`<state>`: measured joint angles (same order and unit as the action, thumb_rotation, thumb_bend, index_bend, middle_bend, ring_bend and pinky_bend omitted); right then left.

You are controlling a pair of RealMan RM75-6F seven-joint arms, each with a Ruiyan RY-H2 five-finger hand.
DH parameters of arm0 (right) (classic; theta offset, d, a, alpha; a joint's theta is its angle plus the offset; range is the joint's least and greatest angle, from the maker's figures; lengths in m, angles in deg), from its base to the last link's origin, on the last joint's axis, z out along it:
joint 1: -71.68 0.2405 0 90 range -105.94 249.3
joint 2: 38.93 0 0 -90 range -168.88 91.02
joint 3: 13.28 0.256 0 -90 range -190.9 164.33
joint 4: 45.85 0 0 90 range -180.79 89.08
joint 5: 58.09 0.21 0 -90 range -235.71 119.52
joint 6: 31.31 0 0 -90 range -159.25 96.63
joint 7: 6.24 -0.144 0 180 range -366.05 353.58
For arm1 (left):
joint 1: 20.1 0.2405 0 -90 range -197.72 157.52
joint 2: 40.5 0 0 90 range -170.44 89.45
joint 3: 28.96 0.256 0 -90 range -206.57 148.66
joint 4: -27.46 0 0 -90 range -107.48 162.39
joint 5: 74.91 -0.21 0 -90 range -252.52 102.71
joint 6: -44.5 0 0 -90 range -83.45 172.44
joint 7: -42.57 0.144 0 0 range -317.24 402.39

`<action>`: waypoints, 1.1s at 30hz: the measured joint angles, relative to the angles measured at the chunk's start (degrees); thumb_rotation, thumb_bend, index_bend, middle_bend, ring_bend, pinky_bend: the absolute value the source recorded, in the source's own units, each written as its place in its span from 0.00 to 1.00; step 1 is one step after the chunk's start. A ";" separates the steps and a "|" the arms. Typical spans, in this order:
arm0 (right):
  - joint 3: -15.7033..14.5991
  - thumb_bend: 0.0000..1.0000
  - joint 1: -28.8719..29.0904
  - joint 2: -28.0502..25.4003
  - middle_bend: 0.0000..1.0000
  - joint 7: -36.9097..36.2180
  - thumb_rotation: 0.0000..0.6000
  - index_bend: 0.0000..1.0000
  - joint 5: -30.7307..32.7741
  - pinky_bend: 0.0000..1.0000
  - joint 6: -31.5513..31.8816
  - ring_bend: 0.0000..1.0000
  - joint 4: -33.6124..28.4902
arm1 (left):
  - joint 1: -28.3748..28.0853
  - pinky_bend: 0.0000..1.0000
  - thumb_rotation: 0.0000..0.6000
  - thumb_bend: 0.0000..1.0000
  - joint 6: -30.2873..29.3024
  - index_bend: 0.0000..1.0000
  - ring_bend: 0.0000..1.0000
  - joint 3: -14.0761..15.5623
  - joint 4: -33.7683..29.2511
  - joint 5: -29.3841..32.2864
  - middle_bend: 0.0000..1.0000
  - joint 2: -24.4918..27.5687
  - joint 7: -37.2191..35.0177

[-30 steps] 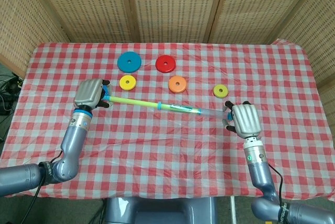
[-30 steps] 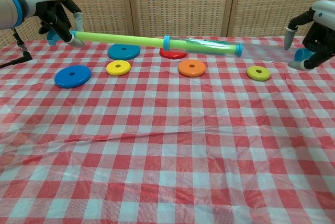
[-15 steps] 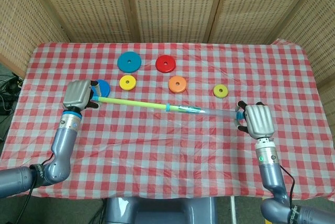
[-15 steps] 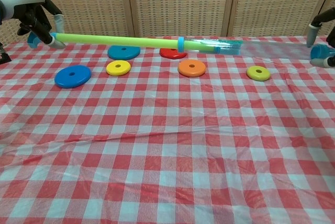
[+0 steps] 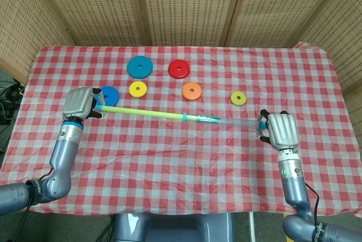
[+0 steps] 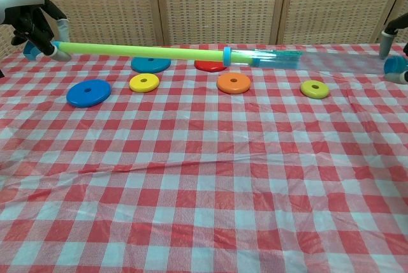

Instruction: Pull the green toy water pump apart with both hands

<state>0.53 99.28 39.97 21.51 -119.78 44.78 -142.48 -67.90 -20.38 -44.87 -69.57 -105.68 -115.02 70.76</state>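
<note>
The toy water pump hangs above the table, stretched long between both hands. Its green rod runs from my left hand, which grips the blue handle end. A blue collar marks where the rod enters the clear tube. My right hand holds the tube's blue end cap at the right edge of the chest view. Most of the rod is drawn out of the tube.
Flat rings lie on the checked cloth behind the pump: two blue, a red, an orange and two yellow. Wicker screens stand behind the table.
Both hands moved apart, the left further left and the right further right. The green rod slid further out of the clear tube, and the blue collar shifted right.
</note>
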 measured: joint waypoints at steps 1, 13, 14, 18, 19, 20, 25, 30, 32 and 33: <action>0.06 0.51 0.01 0.03 1.00 0.06 1.00 0.66 0.15 0.51 -0.03 0.98 0.10 | 0.07 0.77 1.00 0.57 0.07 0.86 0.91 0.01 0.07 -0.04 0.95 0.01 -0.09; 1.20 0.51 0.28 0.01 1.00 -0.18 1.00 0.66 2.64 0.51 -1.04 0.98 1.61 | 0.75 0.77 1.00 0.57 0.61 0.86 0.91 0.05 0.73 -0.54 0.95 0.11 -0.91; 1.24 0.51 0.29 -0.05 1.00 -0.25 1.00 0.66 2.80 0.51 -1.17 0.98 1.59 | 0.77 0.77 1.00 0.57 0.63 0.86 0.91 0.07 0.73 -0.56 0.95 0.09 -0.89; 1.13 0.51 0.28 -0.34 1.00 -0.40 1.00 0.66 2.72 0.51 -1.43 0.98 1.46 | 0.80 0.77 1.00 0.57 0.57 0.86 0.91 0.08 0.76 -0.75 0.95 -0.03 -0.82; 1.08 0.51 0.28 -0.35 1.00 -0.40 1.00 0.66 2.64 0.51 -1.41 0.98 1.47 | 0.82 0.77 1.00 0.57 0.54 0.86 0.91 0.07 0.73 -0.78 0.95 -0.07 -0.80; 1.05 0.51 0.28 -0.35 1.00 -0.37 1.00 0.66 2.59 0.51 -1.38 0.98 1.50 | 0.82 0.77 1.00 0.57 0.54 0.86 0.91 0.06 0.71 -0.78 0.95 -0.08 -0.79; 0.96 0.47 0.25 -0.53 0.96 -0.55 1.00 0.59 2.54 0.50 -1.53 0.92 1.37 | 0.77 0.77 1.00 0.55 0.49 0.87 0.91 0.22 0.65 -0.78 0.95 -0.05 -0.21; 0.40 0.40 0.19 -0.99 0.72 -1.17 1.00 0.46 1.47 0.32 -2.03 0.71 1.16 | 0.64 0.63 1.00 0.40 1.10 0.76 0.76 1.01 0.49 -1.66 0.75 0.42 0.87; 0.19 0.38 0.19 -1.19 0.55 -1.12 1.00 0.37 1.19 0.20 -2.09 0.57 1.16 | 0.57 0.56 1.00 0.33 1.26 0.61 0.64 1.55 0.36 -2.63 0.60 0.73 1.46; 0.11 0.37 0.21 -1.29 0.46 -0.89 1.00 0.33 1.12 0.15 -2.13 0.48 1.16 | 0.52 0.52 1.00 0.28 1.35 0.52 0.55 1.86 0.28 -2.97 0.50 0.93 1.92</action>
<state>0.63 99.49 38.68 20.62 -118.66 42.65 -141.32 -67.39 -19.03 -43.01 -69.29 -108.65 -114.10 72.69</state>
